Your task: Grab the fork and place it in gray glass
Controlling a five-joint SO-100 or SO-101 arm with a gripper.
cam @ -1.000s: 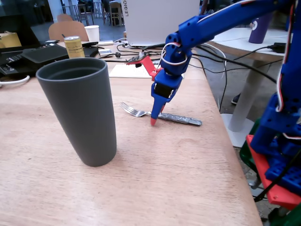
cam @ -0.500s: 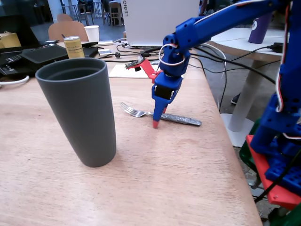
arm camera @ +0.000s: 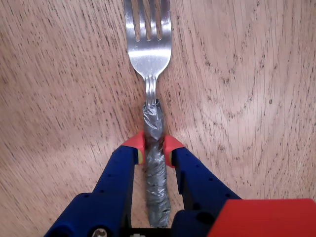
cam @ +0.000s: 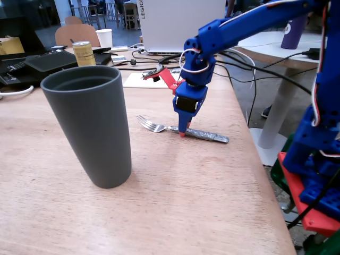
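Observation:
The fork (cam: 155, 126) lies flat on the wooden table, tines pointing left in the fixed view and its foil-wrapped handle running right. My blue gripper (cam: 183, 133) comes down on the handle just behind the neck. In the wrist view the gripper (arm camera: 154, 150) has its red-tipped fingers (arm camera: 134, 144) pressed against both sides of the crinkled handle of the fork (arm camera: 148, 54), shut on it. The gray glass (cam: 90, 127) stands upright to the left of the fork, a hand's width away, and looks empty at its rim.
A yellow can (cam: 84, 52), a white paper cup (cam: 104, 37) and a black keyboard (cam: 42, 61) sit at the back left. Cables (cam: 255, 66) and a white laptop (cam: 180, 21) lie behind the arm. The table's right edge (cam: 255, 154) is close to the fork handle.
The gripper tip moved from just in front of the fork back onto its handle and now grips it. Fork and glass have not shifted.

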